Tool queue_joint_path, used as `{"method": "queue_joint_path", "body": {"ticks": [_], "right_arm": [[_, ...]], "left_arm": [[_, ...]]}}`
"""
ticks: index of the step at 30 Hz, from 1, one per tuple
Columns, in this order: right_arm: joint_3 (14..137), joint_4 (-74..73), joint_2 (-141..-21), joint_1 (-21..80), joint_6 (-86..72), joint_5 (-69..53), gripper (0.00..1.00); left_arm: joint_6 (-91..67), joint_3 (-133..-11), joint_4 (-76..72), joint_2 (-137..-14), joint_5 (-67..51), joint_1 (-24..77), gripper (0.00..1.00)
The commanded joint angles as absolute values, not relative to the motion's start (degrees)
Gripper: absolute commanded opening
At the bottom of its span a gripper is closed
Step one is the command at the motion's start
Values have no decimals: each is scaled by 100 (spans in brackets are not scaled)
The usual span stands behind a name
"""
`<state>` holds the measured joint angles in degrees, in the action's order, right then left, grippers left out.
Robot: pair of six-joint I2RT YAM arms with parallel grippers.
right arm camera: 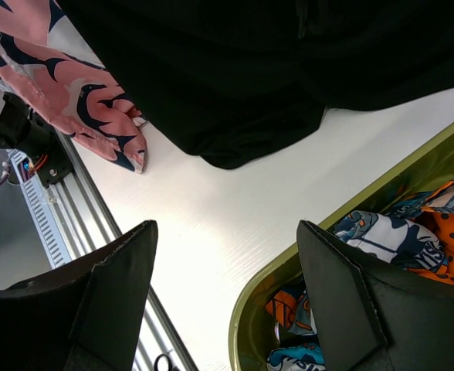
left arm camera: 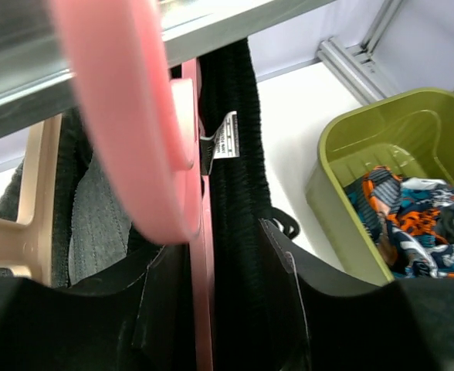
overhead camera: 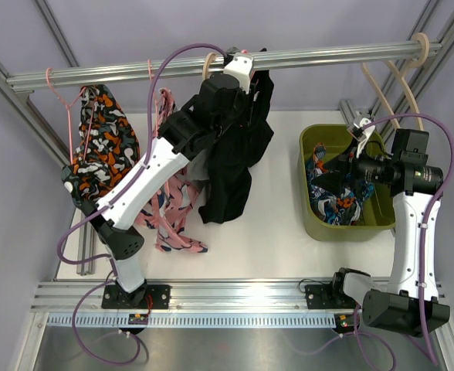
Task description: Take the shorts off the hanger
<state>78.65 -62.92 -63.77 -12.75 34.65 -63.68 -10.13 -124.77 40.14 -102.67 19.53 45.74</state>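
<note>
We're partway imo: blue-orange shorts (overhead camera: 337, 202) in green bin (overhead camera: 343, 232) at right. Black shorts (overhead camera: 235, 170) hang top centre on pink hanger (left arm camera: 134, 139), left gripper (left arm camera: 223, 247) straddling them, can't tell if clamped. Right gripper (right arm camera: 225, 228): spread, empty.

With left arm (overhead camera: 146, 166) outstretched, right end effector (right arm camera: 225, 232) gapes.

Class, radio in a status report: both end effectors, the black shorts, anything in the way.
Left end effector astride black shorts and hanger, grip unclear. Right end effector open, empty, over bin. Shorts not yet off. Tan hanger close alongside.
</note>
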Motion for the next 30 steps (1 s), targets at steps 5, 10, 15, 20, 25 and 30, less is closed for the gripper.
{"method": "queue_joint_path", "body": {"ticks": [5, 10, 15, 20, 25, 30], "right_arm": [[7805, -5994, -6258, -1266, 3252, -6557, 80], [7831, -5977, -6223, -1266, 3217, -6557, 80], [7866, -5976, -6126, -1266, 3164, -6583, 80], [7919, -5977, -6047, -1266, 3164, -6662, 80], [7954, -5985, -6029, -1266, 3173, -6732, 80], [7972, -5959, -6047, -1266, 3120, -6776, 80]], "left_arm": [[-677, -12718, 3683, -10432, 2075, 4535, 31], [-677, -12691, 3674, -10503, 2074, 4535, 13], [-624, -12691, 3543, -10398, 2004, 4544, 0], [-554, -12516, 3147, -10090, 1566, 4535, 0], [-580, -12428, 2769, -9678, 1371, 4535, 0], [-677, -12226, 2496, -9370, 1213, 4535, 0]]}}
